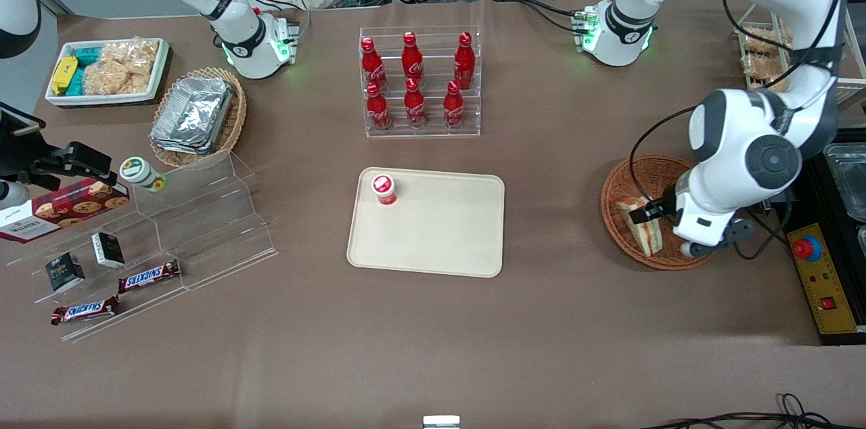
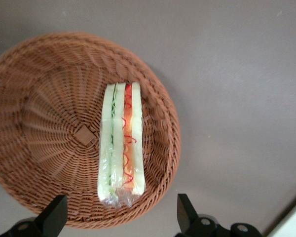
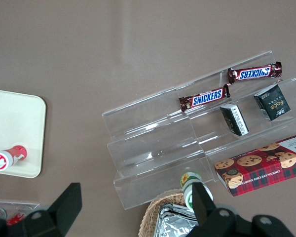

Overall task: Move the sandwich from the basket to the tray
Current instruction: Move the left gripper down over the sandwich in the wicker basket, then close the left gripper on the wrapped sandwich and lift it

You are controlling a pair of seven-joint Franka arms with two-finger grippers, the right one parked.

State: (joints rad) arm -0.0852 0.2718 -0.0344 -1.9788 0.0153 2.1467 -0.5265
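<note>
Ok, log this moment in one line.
stage: approach | gripper: open, above basket | sandwich: in basket, not gripped | tray: holds small red-lidded cup

Two chocolate bars (image 3: 229, 85) are showing "SNICKERS" in blue on the clear acrylic stand (image 3: 187, 133). Beside them on that stand, a dark small box (image 3: 272, 101) is reading "Fole", and the red tartan cookie box (image 1: 64, 209) is bearing "Walkers".
</note>
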